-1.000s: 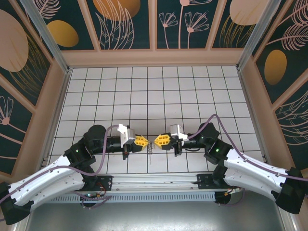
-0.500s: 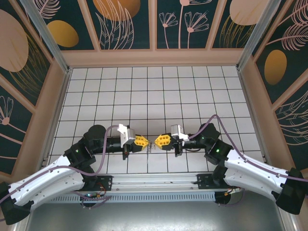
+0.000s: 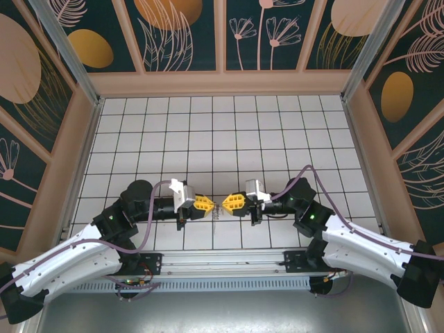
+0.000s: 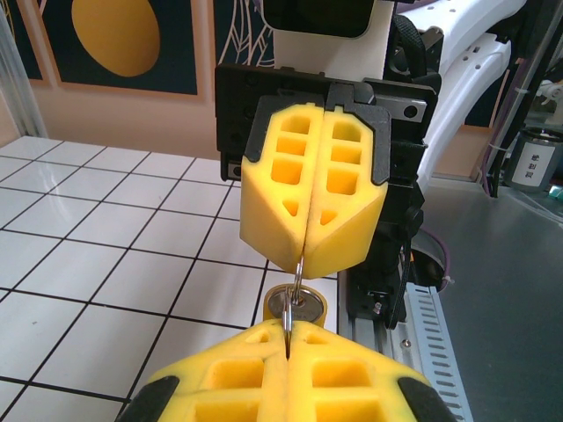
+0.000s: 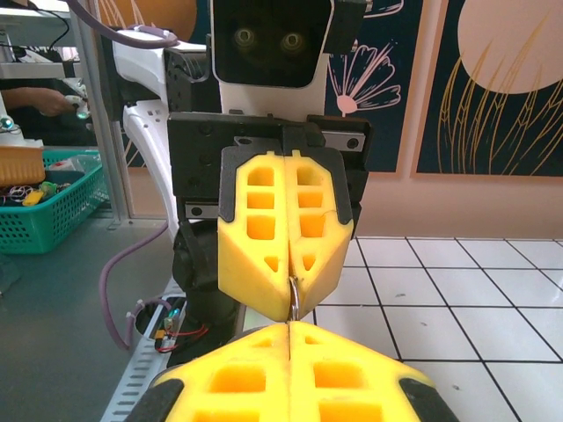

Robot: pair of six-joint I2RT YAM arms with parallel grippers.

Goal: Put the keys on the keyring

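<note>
**Walls** (image 3: 182,35): dark panels printed with gold discs and pale flower outlines enclose the workspace at 9, 12 and 3 o'clock in the top view.

**Table** (image 3: 222,132): a white surface ruled with a dark grid; the far half, toward 12 o'clock, is bare tile.

**Left arm** (image 3: 83,258): enters from 7 o'clock and bends inward, its wrist pointing toward 3 o'clock.

**Right arm** (image 3: 361,244): enters from 5 o'clock in mirror pose, its wrist pointing toward 9 o'clock.

**Left gripper** (image 3: 209,206): yellow foam-like fingers pressed together along their centre seam, lying at 6 o'clock of the table's middle. It is clenched on the keyring, whose wire enters the seam at the fingertips in the left wrist view.

**Right gripper** (image 3: 223,204): tip to tip with the left one and just apart from it. Its fingers are likewise pressed together and grasp the opposite side of the same keyring.

**Keyring** (image 4: 300,268): a thin metal loop seen edge-on, spanning the small gap between the two pairs of fingertips, above the near tiles. No strap can be made out.

**Key** (image 4: 310,308): a small silvery piece with an orange-yellow head, at the ring between the grippers. It is threaded on.
</note>
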